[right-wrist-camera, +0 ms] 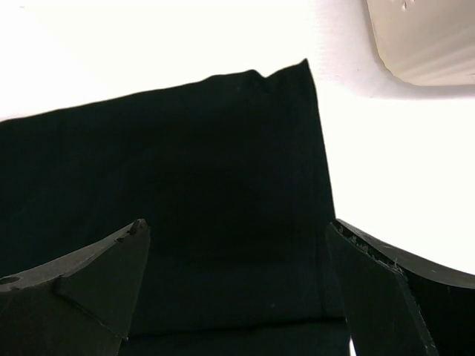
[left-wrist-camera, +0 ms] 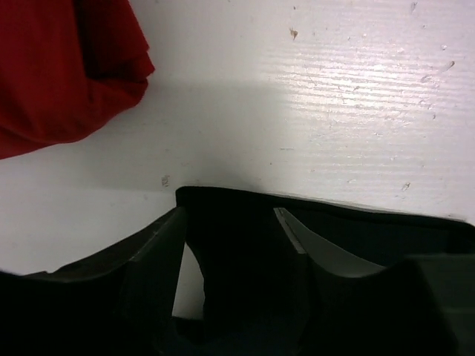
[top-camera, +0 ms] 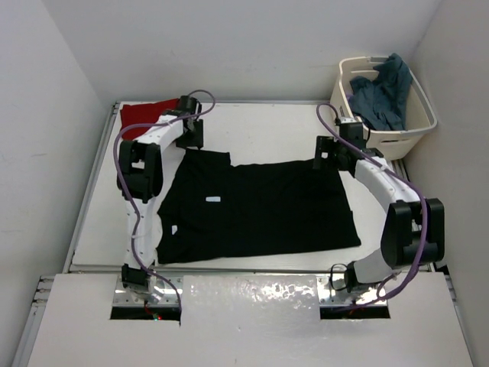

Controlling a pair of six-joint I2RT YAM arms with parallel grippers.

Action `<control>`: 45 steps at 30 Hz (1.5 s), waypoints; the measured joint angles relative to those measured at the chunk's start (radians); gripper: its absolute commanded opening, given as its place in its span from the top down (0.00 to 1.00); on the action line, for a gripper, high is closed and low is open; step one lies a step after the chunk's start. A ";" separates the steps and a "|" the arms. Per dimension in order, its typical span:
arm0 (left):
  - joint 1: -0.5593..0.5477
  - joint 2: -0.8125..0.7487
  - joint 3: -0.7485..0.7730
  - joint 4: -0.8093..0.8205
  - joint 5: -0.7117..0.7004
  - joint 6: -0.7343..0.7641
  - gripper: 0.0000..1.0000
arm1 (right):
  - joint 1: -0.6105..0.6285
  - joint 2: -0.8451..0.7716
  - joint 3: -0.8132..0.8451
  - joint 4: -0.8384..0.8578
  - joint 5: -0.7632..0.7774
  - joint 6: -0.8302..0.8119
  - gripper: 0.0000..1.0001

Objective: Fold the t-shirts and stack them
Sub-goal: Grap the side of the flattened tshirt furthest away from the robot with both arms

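A black t-shirt lies spread flat on the white table. A folded red t-shirt sits at the back left corner and also shows in the left wrist view. My left gripper is low at the black shirt's back left corner. It is closing, with that corner between the fingers. My right gripper hovers over the shirt's back right corner, jaws wide open and empty. A slate blue-grey shirt lies in the tub. No lavender shirt shows.
A cream plastic tub stands at the back right, beside the table; its corner shows in the right wrist view. White walls close in the left, back and right. A raised rim runs along the table's edges.
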 measured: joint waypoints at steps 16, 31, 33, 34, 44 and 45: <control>0.006 0.014 -0.055 0.082 0.088 0.026 1.00 | 0.000 0.195 0.087 0.005 0.029 0.001 0.01; 0.008 0.003 -0.128 0.312 0.206 0.088 1.00 | 0.072 0.541 0.434 -0.032 0.415 0.181 0.06; 0.008 -0.005 -0.143 0.333 0.227 0.097 1.00 | 0.072 0.566 0.447 -0.034 0.451 0.198 0.08; 0.008 -0.009 -0.151 0.345 0.238 0.100 1.00 | 0.072 0.575 0.447 -0.041 0.470 0.208 0.08; 0.008 -0.090 -0.246 0.441 0.319 0.147 1.00 | 0.070 0.673 0.519 -0.101 0.550 0.269 0.14; 0.008 -0.100 -0.255 0.452 0.329 0.150 1.00 | 0.070 0.674 0.520 -0.103 0.552 0.272 0.15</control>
